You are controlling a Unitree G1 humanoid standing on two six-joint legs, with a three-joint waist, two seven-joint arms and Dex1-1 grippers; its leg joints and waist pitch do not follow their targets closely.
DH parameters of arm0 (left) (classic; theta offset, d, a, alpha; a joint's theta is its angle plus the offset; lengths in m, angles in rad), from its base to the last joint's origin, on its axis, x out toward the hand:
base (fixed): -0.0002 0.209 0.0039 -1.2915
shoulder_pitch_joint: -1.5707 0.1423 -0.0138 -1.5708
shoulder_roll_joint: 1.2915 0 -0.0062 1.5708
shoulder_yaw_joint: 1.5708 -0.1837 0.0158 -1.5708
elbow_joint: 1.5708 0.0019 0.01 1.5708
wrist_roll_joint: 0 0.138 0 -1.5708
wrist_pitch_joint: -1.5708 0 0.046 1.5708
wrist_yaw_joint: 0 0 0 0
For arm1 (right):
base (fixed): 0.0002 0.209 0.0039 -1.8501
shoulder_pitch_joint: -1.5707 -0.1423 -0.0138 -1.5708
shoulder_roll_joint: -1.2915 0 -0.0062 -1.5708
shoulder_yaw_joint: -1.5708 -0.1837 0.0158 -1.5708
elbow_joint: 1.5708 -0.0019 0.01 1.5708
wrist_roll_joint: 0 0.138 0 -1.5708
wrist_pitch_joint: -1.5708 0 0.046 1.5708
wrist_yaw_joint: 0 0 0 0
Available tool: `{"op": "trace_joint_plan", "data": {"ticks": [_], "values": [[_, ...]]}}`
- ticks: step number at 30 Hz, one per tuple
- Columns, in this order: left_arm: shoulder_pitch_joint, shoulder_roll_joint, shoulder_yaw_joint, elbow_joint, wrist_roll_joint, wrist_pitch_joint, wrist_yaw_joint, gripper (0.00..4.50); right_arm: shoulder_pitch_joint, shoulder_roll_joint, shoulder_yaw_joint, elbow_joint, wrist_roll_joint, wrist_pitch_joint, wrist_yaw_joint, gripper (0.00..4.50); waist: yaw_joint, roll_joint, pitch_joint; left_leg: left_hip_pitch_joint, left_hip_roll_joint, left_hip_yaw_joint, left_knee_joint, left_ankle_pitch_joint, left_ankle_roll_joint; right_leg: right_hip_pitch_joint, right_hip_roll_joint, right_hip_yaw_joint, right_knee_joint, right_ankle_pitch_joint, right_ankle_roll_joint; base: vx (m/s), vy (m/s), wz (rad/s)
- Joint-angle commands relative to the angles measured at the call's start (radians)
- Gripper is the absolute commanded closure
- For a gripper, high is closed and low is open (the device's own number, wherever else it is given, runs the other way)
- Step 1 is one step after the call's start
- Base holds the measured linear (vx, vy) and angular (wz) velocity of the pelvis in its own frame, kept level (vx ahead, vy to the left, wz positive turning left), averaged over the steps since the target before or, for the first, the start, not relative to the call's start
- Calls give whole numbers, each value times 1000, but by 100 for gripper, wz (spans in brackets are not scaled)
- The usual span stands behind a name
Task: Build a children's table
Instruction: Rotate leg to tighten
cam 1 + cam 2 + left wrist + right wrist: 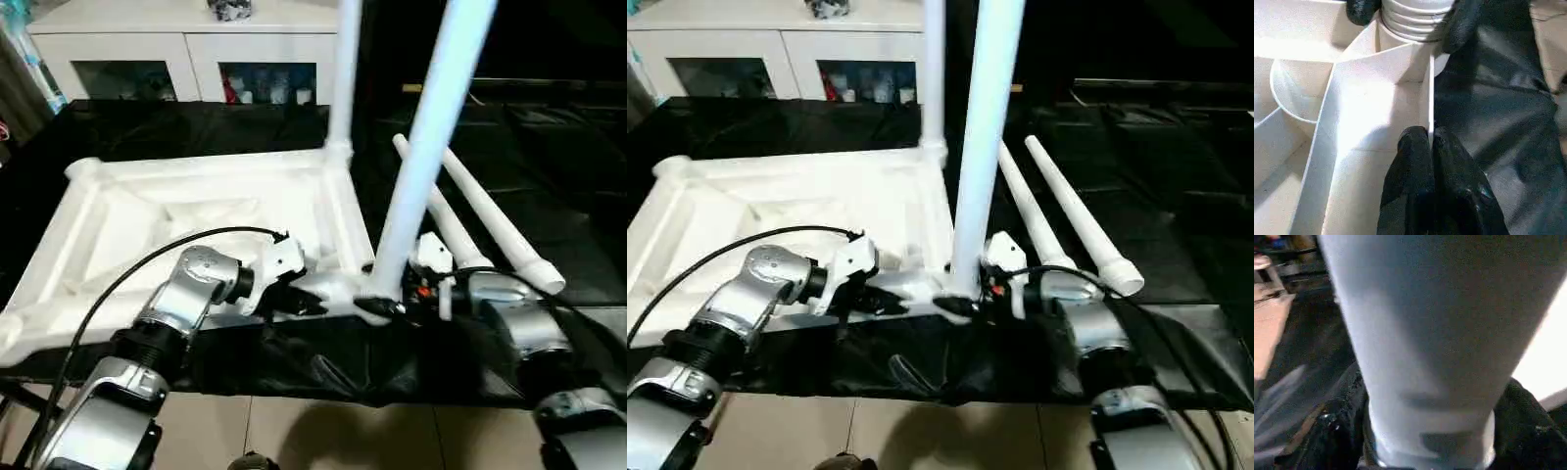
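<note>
While the tabletop (196, 220) lies ribs-up on black cloth (294, 367), upright leg (421, 166) in its near-right socket, right gripper (387, 305) clasping that leg's base, left gripper (1430, 142) pinched on the near rim, both forearms reaching inward, two legs (490, 220) lying right.

Both head views look forward and down, sharing the white ribbed plastic tabletop (196, 220); only the right wrist view sits close against the upright white tapered tube leg (1435, 342).
</note>
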Motion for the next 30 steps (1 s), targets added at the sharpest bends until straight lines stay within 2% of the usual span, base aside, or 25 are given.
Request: {"op": "trace_joint_plan", "data": {"ticks": [1,5,9,10,11,12,13,14,15,16,17,18,21,24,25,26,27,28,30], "values": [[-24,-8,-13,-42,-27,-12,-34,450,44,10,94,-14,-8,63,98,161,2,-9,-59,24,61,-20,-50,-131,118,36,-90,38,-57,88,-275,0,0,0],[-19,-7,-14,-41,-27,-16,-37,450,54,15,98,-27,-5,76,109,173,5,-8,-58,26,63,-19,-52,-149,105,33,-92,39,-59,57,-275,0,0,0],[-16,-34,2,-34,-31,-16,20,450,68,47,89,-18,-15,62,46,173,6,-9,-58,25,62,-19,-53,-148,94,34,-92,39,-59,50,-273,0,0,0],[-24,-59,19,-21,-29,-11,80,450,60,78,62,13,-28,28,-54,173,6,-8,-55,26,62,-19,-55,-164,87,32,-94,40,-63,24,-270,0,0,0],[-25,-64,22,-19,-29,-10,90,450,58,83,57,18,-30,21,-72,173,4,-7,-52,27,63,-19,-57,-183,77,29,-95,41,-66,-4,-269,0,0,0],[-30,-85,34,-10,-26,-2,139,450,43,117,24,50,-36,16,-185,173,1,-6,-52,30,63,-22,-62,-208,54,31,-98,41,-71,-60,-263,0,0,0],[-32,-93,37,-7,-23,1,159,450,35,129,11,63,-37,23,-228,174,-3,-5,-49,32,64,-22,-65,-223,42,28,-97,43,-73,-85,-262,0,0,0],[-38,-107,43,4,-13,6,207,450,21,150,-10,86,-40,31,-305,174,-9,-7,-48,31,62,-25,-71,-251,22,32,-98,41,-77,-134,-255,0,0,0],[-48,-129,52,22,0,20,276,450,6,178,-36,112,-39,40,-398,174,-15,-8,-47,28,60,-24,-71,-255,16,33,-96,42,-76,-145,-250,0,0,0],[-61,-156,66,45,13,40,364,450,-9,209,-63,139,-38,45,-501,174,-23,-5,-47,36,60,-26,-74,-275,-5,27,-96,44,-82,-171,-241,0,0,0],[-62,-158,67,46,14,42,370,450,-10,211,-64,141,-37,46,-507,174,-25,-5,-48,38,61,-25,-73,-277,-10,25,-97,46,-82,-170,-241,0,0,0],[-72,-175,79,59,18,58,423,450,-15,228,-78,153,-32,50,-553,174,-28,-8,-48,33,58,-25,-73,-273,-6,29,-96,47,-82,-162,-238,0,0,0],[-103,-227,105,104,28,75,564,450,-23,275,-97,190,-48,40,-693,174,-27,-7,-51,32,55,-21,-67,-224,13,28,-94,48,-81,-104,-233,0,0,0],[-110,-250,103,113,30,66,579,450,-26,299,-106,208,-59,22,-746,174,-24,-9,-54,27,54,-21,-62,-185,37,33,-94,46,-77,-37,-231,0,0,0],[-108,-261,91,110,33,54,559,450,-27,311,-112,210,-51,20,-746,119,-23,-3,-54,27,54,-22,-62,-182,42,33,-95,45,-75,-28,-231,0,0,0],[-103,-266,80,104,37,45,536,450,-32,314,-112,217,-58,11,-755,119,-24,-6,-54,26,55,-22,-62,-181,50,34,-95,44,-76,-18,-231,0,0,0],[-103,-266,80,104,37,45,536,450,-32,314,-112,217,-58,11,-755,105,-24,-3,-54,26,55,-22,-63,-187,54,33,-95,44,-77,-18,-231,0,0,0],[-100,-266,74,99,37,43,523,450,-34,312,-112,218,-60,8,-755,97,-25,0,-53,26,56,-23,-65,-202,51,33,-95,43,-78,-35,-232,0,0,0],[-98,-263,66,98,40,36,512,450,-36,309,-118,216,-52,9,-751,75,-26,-2,-52,28,56,-23,-66,-215,48,33,-94,44,-79,-48,-231,0,0,0]]}}
